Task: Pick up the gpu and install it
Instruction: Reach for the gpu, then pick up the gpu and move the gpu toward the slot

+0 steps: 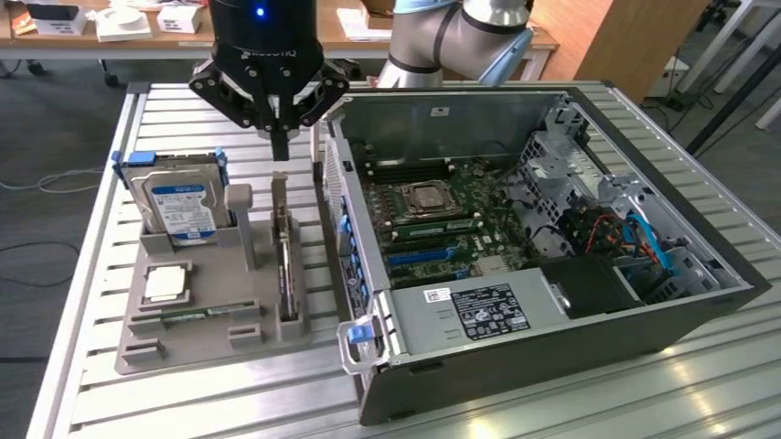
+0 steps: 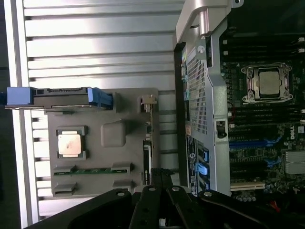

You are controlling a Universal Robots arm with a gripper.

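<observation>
Pincer closed above the gpu, card in its holder

Pincer (image 1: 280, 148) hangs with its two black fingers pressed together, gripping nothing. In the exterior view its tip sits just above the far end of the gpu (image 1: 284, 265); contact cannot be told.

The gpu stands on its long edge in a slot of the grey holder tray (image 1: 196, 343), on the tray side nearest the computer case (image 1: 525, 357). In the wrist view the gpu (image 2: 147, 157) appears edge-on as a thin dark strip, with the pincer (image 2: 160, 175) closed directly over it.

Other items on the tray:
- hard drive (image 1: 181, 206), silver with a blue-white label, upright in a blue bracket at the far end
- processor chip (image 1: 165, 283), flat in a square recess
- green memory stick (image 1: 196, 314), lying in a groove nearer the camera

The case lies open on the slatted tabletop (image 1: 244, 402), just beside the tray at the exterior view's right. Its motherboard (image 1: 452, 229) faces up.
</observation>
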